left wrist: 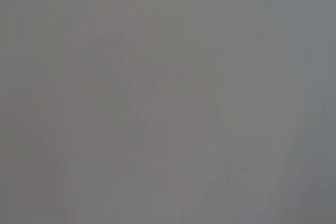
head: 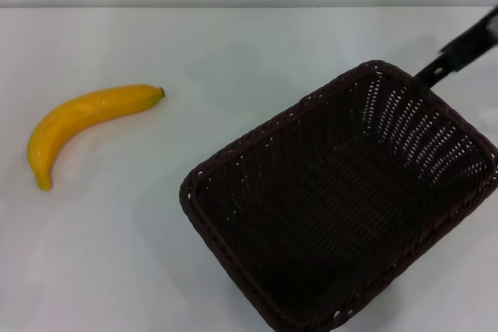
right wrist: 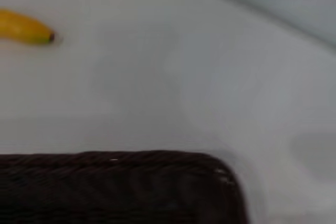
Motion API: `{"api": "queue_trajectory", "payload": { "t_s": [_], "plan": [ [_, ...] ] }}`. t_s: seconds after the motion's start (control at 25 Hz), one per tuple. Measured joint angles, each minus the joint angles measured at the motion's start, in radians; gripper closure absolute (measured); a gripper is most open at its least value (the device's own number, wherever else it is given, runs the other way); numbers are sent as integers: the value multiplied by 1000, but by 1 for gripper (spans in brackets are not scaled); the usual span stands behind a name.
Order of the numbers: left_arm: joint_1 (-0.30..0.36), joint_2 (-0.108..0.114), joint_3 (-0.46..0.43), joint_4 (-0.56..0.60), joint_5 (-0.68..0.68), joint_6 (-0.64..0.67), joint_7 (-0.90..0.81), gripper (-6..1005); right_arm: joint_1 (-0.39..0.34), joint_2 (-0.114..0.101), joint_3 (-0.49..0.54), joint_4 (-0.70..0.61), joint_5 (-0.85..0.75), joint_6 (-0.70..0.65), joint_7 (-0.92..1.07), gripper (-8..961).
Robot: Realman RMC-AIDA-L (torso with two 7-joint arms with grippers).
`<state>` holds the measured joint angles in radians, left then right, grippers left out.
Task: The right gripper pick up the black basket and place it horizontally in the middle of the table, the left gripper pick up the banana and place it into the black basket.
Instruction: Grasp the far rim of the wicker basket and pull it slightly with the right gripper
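One corner of the black basket (head: 342, 200) sits at my right gripper (head: 433, 75), grip state unclear, so it may slip and skew toward the banana (head: 82, 126).

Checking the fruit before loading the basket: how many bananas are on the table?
1. The curved yellow-orange banana lies on the white table, left of the dark woven basket and apart from it. None shows inside the basket.
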<state>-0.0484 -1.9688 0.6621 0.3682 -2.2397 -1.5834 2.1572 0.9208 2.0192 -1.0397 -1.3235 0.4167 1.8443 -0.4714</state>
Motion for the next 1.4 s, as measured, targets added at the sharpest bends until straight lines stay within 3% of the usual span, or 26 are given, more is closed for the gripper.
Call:
{"api": "queue_trajectory", "payload": {
  "t_s": [0.28, 0.8, 1.12, 1.24, 1.4],
  "plan": [
    [-5, 12, -1, 7, 19, 9, 9, 263, 89, -5, -48, 166, -50, -34, 91, 119],
    [-16, 18, -1, 29, 23, 24, 24, 263, 168, -6, -91, 441, -103, -147, 126, 160],
    [-18, 14, -1, 48, 23, 22, 93, 263, 187, -5, -95, 476, -103, -167, 155, 182],
    [-18, 15, -2, 54, 18, 31, 110, 263, 186, -3, -93, 480, -102, -173, 223, 400],
    [-27, 22, -27, 54, 19, 36, 126, 263, 180, -5, -54, 481, -96, -179, 360, 588]
  ]
}}
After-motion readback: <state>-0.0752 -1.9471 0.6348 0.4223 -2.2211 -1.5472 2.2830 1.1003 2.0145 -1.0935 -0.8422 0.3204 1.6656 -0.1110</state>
